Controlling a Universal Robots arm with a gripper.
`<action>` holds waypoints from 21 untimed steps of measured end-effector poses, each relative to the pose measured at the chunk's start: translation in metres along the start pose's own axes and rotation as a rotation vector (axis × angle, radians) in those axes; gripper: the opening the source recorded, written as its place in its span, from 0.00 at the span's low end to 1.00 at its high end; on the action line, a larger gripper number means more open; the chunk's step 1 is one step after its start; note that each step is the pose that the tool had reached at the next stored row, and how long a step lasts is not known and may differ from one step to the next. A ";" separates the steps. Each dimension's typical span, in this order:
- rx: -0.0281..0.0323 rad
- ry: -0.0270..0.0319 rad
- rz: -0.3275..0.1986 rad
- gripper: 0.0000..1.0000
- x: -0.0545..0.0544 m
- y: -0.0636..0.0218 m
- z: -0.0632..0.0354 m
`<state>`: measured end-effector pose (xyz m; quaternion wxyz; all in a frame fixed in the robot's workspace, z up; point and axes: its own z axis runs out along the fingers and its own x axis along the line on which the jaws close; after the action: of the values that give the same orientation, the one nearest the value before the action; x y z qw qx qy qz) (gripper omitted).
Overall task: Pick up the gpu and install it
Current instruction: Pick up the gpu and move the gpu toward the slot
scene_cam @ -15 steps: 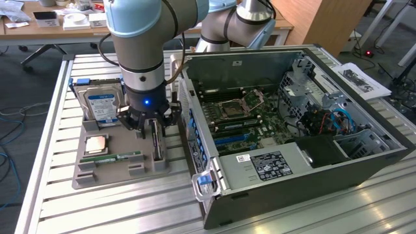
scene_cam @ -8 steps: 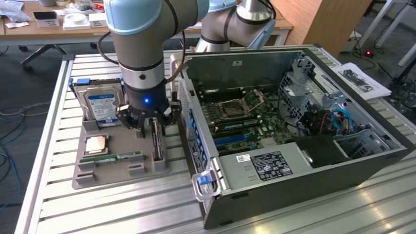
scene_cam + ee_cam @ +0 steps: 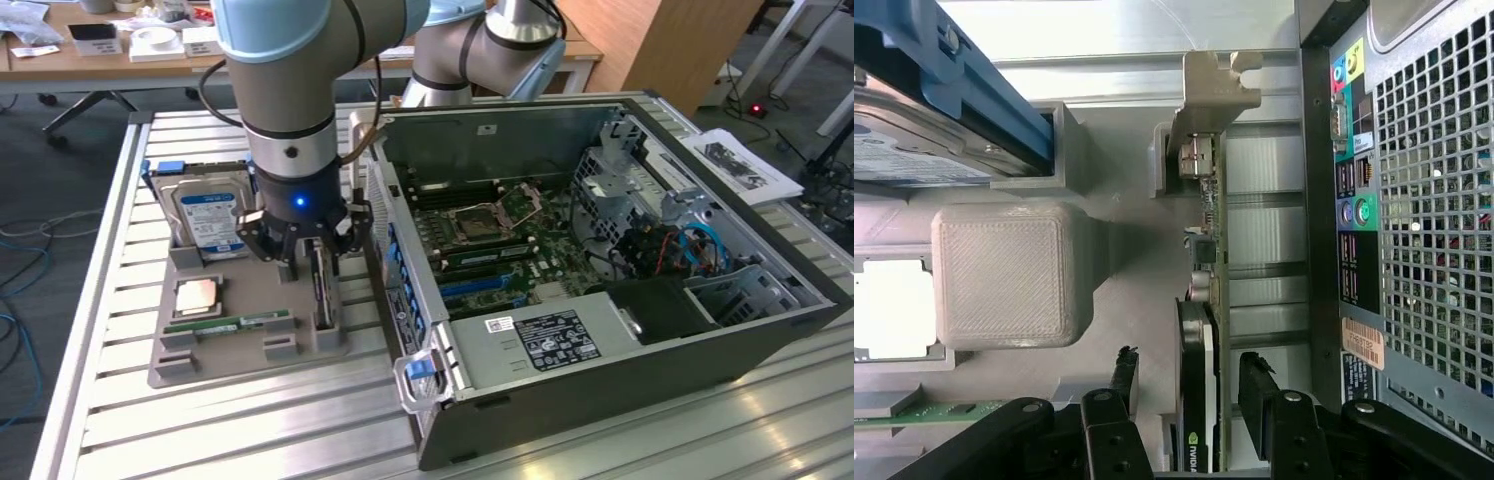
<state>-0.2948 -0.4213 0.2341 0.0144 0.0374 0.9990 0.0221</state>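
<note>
The gpu (image 3: 323,297) is a thin dark card standing on its edge in a slot of the grey tray (image 3: 214,368), beside the open computer case (image 3: 601,270). My gripper (image 3: 311,262) has come down over the card's top edge. In the wrist view the gpu (image 3: 1201,320) runs lengthwise, with its metal bracket (image 3: 1216,82) at the far end. The gripper (image 3: 1190,370) is open and straddles the card. One black finger (image 3: 1125,372) stands clear of it and the other (image 3: 1254,385) sits close beside it.
The tray also holds a blue-labelled hard drive (image 3: 211,215), a processor (image 3: 200,295) and a green RAM stick (image 3: 248,323). The case's rear ports (image 3: 1351,200) are close to the card. The motherboard (image 3: 501,255) lies exposed inside the case, on the slatted metal table (image 3: 120,430).
</note>
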 end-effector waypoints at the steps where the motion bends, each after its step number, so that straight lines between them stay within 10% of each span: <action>1: -0.0001 -0.0001 0.000 0.53 0.000 0.0000 0.0000; 21: -0.0003 -0.0001 0.000 0.52 -0.001 -0.0024 0.0000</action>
<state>-0.2936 -0.4238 0.2340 0.0145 0.0374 0.9990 0.0222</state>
